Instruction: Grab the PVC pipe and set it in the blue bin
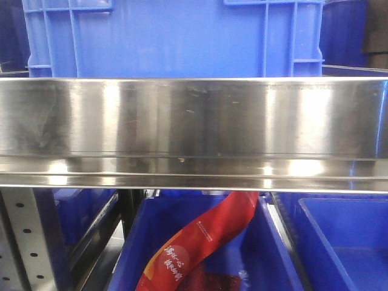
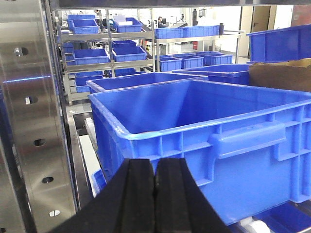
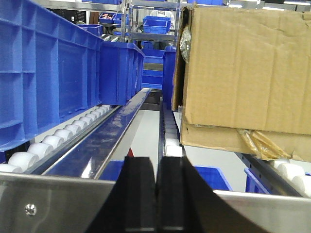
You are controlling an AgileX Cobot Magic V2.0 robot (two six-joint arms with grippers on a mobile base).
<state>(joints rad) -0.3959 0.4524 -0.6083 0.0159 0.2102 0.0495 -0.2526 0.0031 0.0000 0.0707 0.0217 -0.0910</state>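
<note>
The PVC pipe could not be made out in any view, while the blue bin (image 2: pixel 204 131) stood open on the rack just past the left gripper (image 2: pixel 155 194), whose black fingers were pressed together with nothing between them. The right gripper (image 3: pixel 156 194) was likewise closed and empty, hanging over the steel front rail (image 3: pixel 63 204) between a row of white rollers (image 3: pixel 53 138) under the same blue bin (image 3: pixel 48 73) and a cardboard box (image 3: pixel 248 73). In the front view a steel shelf edge (image 1: pixel 194 130) crossed the frame, and below it a red strip (image 1: pixel 200 242) bearing pale Chinese characters, too blurred to read, lay in a lower blue bin (image 1: pixel 145 242).
</note>
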